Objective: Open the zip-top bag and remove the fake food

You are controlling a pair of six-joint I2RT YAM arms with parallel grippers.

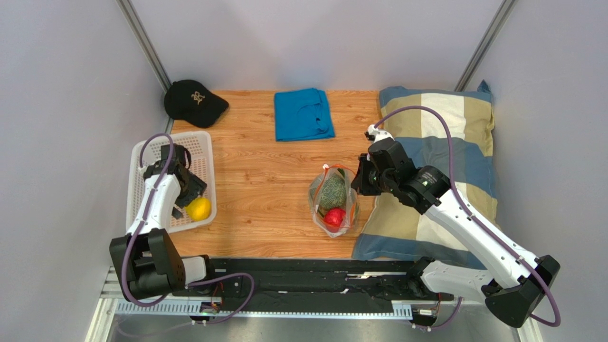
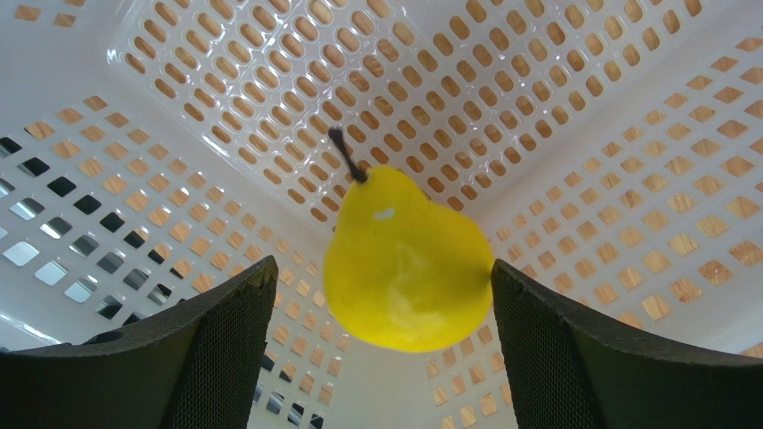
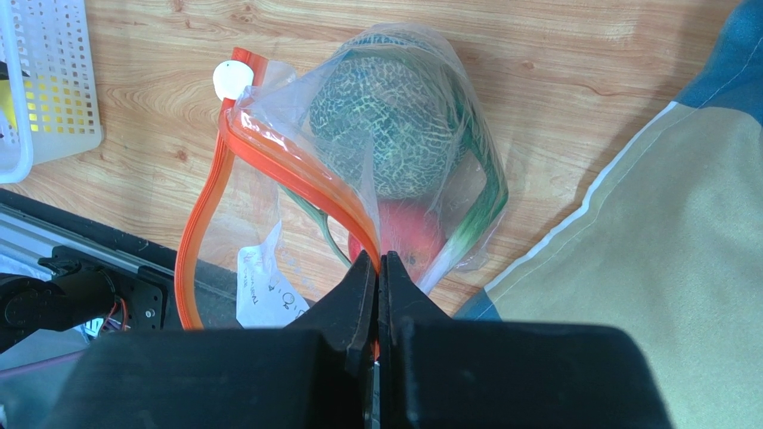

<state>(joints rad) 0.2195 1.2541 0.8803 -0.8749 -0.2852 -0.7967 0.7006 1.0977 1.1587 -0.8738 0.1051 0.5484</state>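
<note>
The zip-top bag (image 1: pixel 333 201) lies on the wooden table with its mouth open. In the right wrist view its orange-red zip strip (image 3: pixel 295 174) forms a loop, and the white slider (image 3: pixel 233 79) sits at the strip's far end. Inside are the grey-green netted melon (image 3: pixel 385 125) and the red fruit (image 3: pixel 407 234). My right gripper (image 3: pixel 378 259) is shut on the zip strip at the bag's right edge (image 1: pixel 359 178). The yellow fruit (image 1: pixel 199 208) lies in the white basket (image 1: pixel 153 153). My left gripper (image 2: pixel 383 268) is open just above it, with a finger on either side of the fruit (image 2: pixel 407 264).
A black cap (image 1: pixel 194 102) lies at the back left and a folded blue cloth (image 1: pixel 304 114) at the back middle. A striped pillow (image 1: pixel 442 135) fills the right side, under my right arm. The black base rail (image 1: pixel 307 274) runs along the near edge.
</note>
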